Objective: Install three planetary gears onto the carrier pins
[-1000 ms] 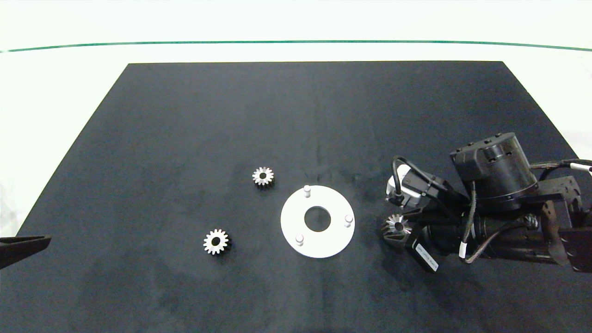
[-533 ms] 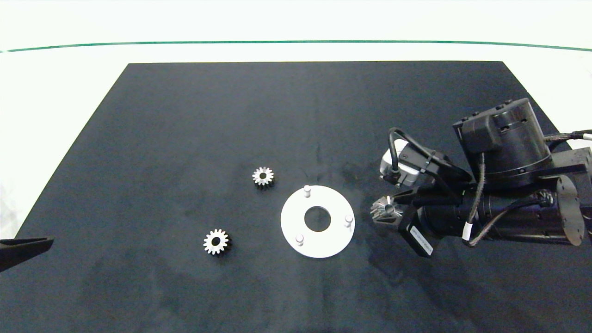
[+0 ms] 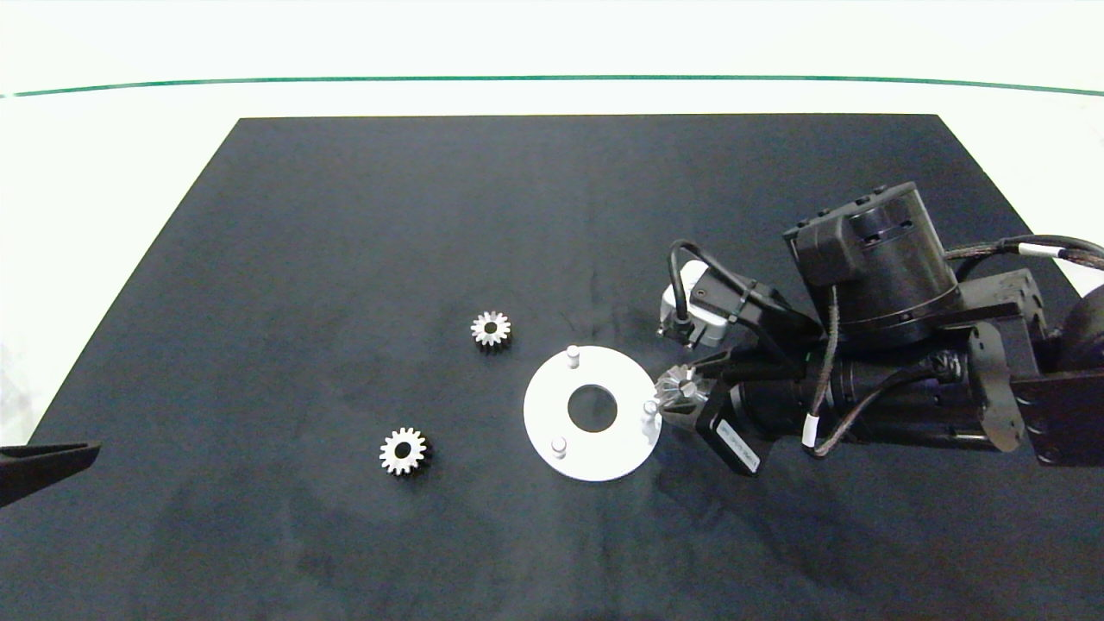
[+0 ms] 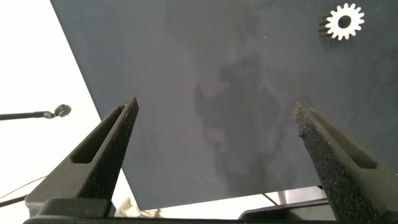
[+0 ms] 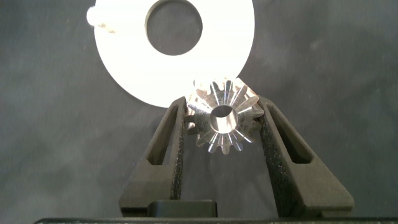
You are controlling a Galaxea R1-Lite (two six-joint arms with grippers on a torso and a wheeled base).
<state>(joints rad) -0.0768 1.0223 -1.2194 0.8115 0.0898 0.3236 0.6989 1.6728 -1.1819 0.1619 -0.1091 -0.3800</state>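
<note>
A white ring-shaped disc (image 3: 604,448) lies on the dark mat with three white carrier pins: far (image 3: 572,355), right (image 3: 650,408) and near (image 3: 559,446). My right gripper (image 3: 681,398) is shut on a silvery planetary gear (image 3: 679,385), held just above the disc's right rim beside the right pin. In the right wrist view the gear (image 5: 222,118) sits clamped between the fingers (image 5: 174,140) over the disc's edge (image 5: 118,56). Two more gears lie flat on the mat: one (image 3: 491,329) beyond the disc, one (image 3: 403,450) to its left. My left gripper (image 4: 217,134) stands open at the mat's left edge.
The dark mat (image 3: 345,216) covers the white table (image 3: 103,172). A green line (image 3: 552,78) runs across the far side of the table. The left arm's tip (image 3: 43,461) pokes in at the left edge.
My right gripper has carried the gear leftward, from well right of the disc to its right rim by the right pin. The left arm and the two loose gears have not moved.
</note>
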